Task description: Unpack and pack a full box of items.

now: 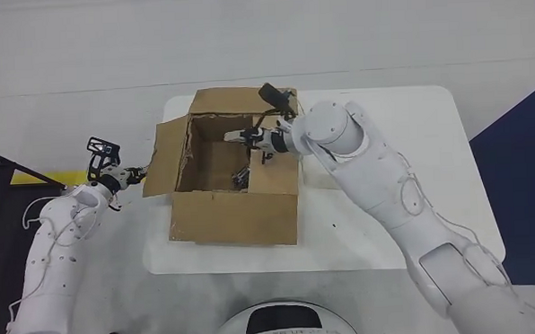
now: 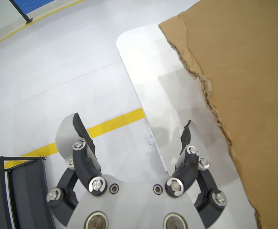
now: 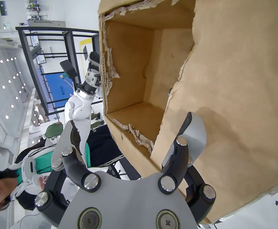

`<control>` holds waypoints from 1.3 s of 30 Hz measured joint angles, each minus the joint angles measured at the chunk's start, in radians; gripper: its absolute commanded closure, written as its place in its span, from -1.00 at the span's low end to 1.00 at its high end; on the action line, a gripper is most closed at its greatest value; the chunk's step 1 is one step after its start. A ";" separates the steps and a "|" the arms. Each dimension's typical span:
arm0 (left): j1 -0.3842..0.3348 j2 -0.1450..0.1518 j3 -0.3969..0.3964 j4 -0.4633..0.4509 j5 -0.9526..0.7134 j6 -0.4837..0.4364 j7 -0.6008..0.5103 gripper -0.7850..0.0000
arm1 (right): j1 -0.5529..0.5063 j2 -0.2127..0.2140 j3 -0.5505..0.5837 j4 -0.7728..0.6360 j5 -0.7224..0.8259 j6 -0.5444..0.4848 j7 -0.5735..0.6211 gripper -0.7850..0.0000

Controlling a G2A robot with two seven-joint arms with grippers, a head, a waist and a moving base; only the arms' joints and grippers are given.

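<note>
Box (image 1: 234, 218) sits open on the table (image 1: 392, 144). Right gripper (image 3: 130, 126) is spread wide over its mouth, left gripper (image 2: 132, 123) is spread beside a flap (image 2: 228, 65) (torn, floppy). Likely light; grab a wall edge.

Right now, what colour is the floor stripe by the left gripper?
The floor stripe is yellow; the left wrist view shows it best.

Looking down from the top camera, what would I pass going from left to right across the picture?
First the left gripper → the cardboard box's open side flap → the right gripper, reaching in over the box's opening → a bare stretch of the white table.
</note>
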 measured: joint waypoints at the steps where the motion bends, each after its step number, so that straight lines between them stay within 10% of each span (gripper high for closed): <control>1: -0.003 0.000 0.002 0.005 0.000 -0.002 0.003 -1.00 | 0.003 -0.001 -0.005 0.004 -0.005 0.008 -0.006 -1.00; 19: -0.050 -0.001 0.040 0.057 -0.009 -0.125 0.090 -1.00 | -0.128 0.048 0.214 -0.198 0.074 -0.082 -0.070 -1.00; 26: -0.070 0.000 -0.037 0.099 -0.251 -0.248 0.207 -1.00 | -0.183 0.066 0.270 -0.257 0.077 -0.090 -0.077 -1.00; 39: -0.170 -0.012 0.081 -0.132 -0.111 -0.256 0.185 -1.00 | -0.329 0.105 0.456 -0.394 0.112 -0.107 -0.117 -1.00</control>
